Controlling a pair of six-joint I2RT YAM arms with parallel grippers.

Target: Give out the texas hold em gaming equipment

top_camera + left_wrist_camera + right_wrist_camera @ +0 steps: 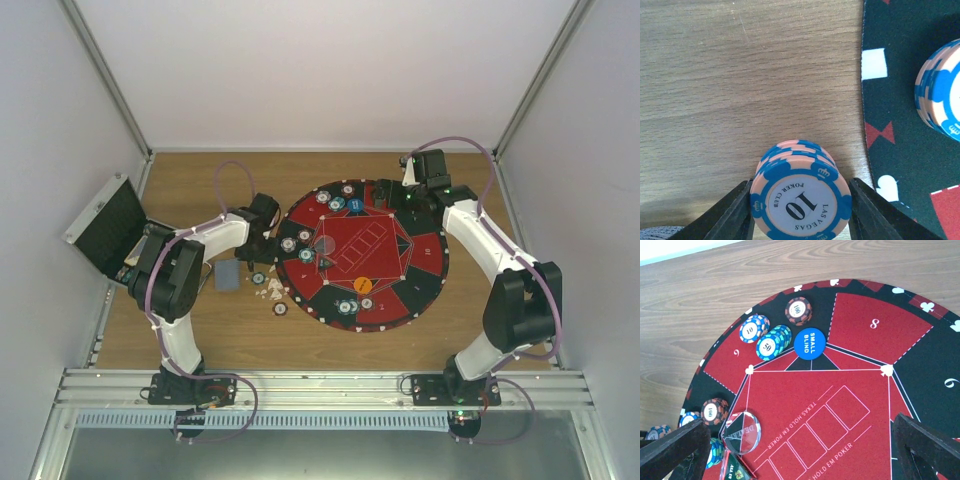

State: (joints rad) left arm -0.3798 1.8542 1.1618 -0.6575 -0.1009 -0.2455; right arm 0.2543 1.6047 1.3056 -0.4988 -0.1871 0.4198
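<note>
Top view: the round numbered mat point(375, 245) fills centre frame on the wooden counter point(200, 340). A grey-blue card deck point(227, 276) and loose chips point(258, 278) lie just left of it.

Left wrist view: the left fingers point(730, 217) clamp a stack of blue-edged 10 chips point(800, 200) at bottom centre, over wood beside the mat's edge.

Right wrist view: the right fingers point(675, 450) stand wide apart and empty above the mat. A blue SMALL BLIND disc point(810, 343) lies upper centre among chip stacks point(771, 344).
</note>
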